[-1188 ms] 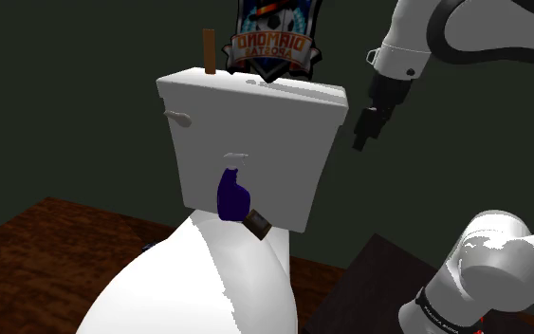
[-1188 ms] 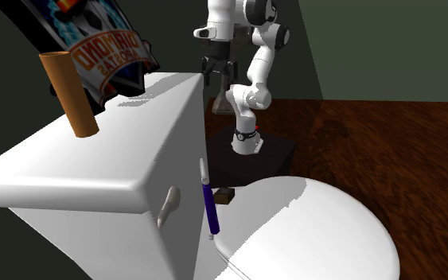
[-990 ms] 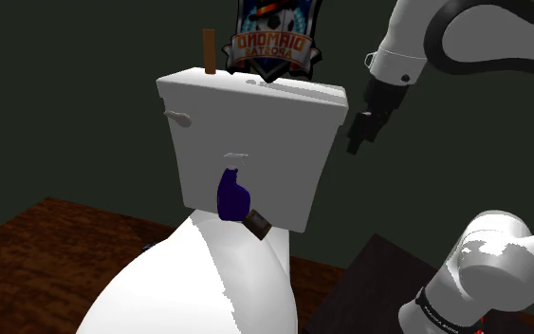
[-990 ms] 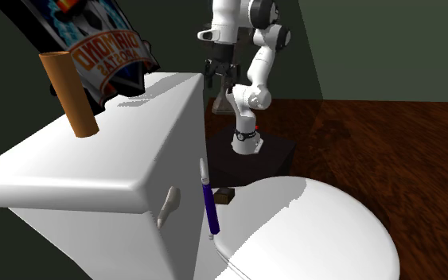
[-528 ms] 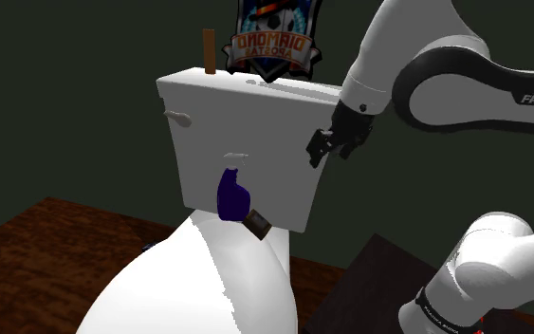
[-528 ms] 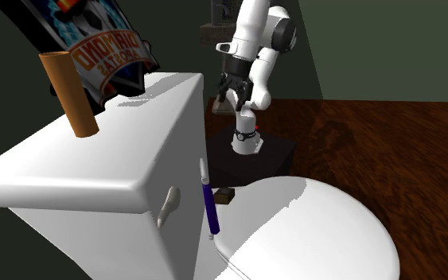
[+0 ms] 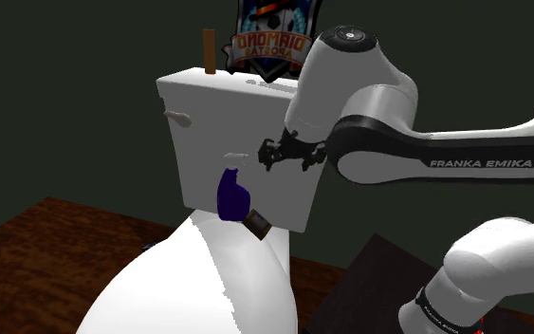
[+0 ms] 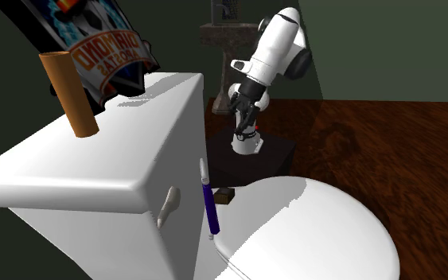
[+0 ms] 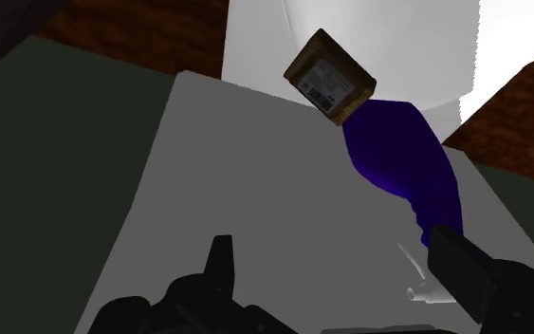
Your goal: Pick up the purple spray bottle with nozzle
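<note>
The gripper has swung from beside the toilet tank across to its front, its fingers apart and empty. In the shoulder view, the purple spray bottle rests against the tank at the gripper's eight o'clock, with a small brown box just beside it. The descent is still to come.

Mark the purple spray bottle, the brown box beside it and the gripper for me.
purple spray bottle (image 9: 402, 157), wrist view, middle of its body.
brown box (image 9: 329, 78), wrist view, its labelled face.
gripper (image 9: 332, 245), wrist view, midway between its open fingertips.
</note>
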Robot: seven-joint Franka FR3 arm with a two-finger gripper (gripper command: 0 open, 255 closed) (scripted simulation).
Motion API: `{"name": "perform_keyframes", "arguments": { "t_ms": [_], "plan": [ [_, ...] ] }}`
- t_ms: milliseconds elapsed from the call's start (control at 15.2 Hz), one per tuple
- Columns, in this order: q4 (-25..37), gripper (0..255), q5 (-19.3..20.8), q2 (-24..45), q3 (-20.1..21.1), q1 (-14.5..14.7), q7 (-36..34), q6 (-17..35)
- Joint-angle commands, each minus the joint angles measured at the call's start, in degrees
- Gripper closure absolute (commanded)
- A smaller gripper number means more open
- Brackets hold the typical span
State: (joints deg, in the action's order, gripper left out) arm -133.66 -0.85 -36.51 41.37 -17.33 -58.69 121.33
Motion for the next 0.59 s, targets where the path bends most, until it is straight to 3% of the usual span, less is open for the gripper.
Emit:
{"name": "perform_keyframes", "arguments": {
  "t_ms": [0,264,396,528],
  "plan": [
    [2.71,0,2.65,2.85,6.63,-5.3,-9.02,2.09],
    [10.43,0,10.21,8.72,22.0,-20.27,-25.59,3.35],
    [15.22,0,14.26,11.05,31.79,-30.33,-33.52,2.62],
    [20.5,0,16.62,11.36,42.92,-42.44,-39.89,1.37]
  ]
}}
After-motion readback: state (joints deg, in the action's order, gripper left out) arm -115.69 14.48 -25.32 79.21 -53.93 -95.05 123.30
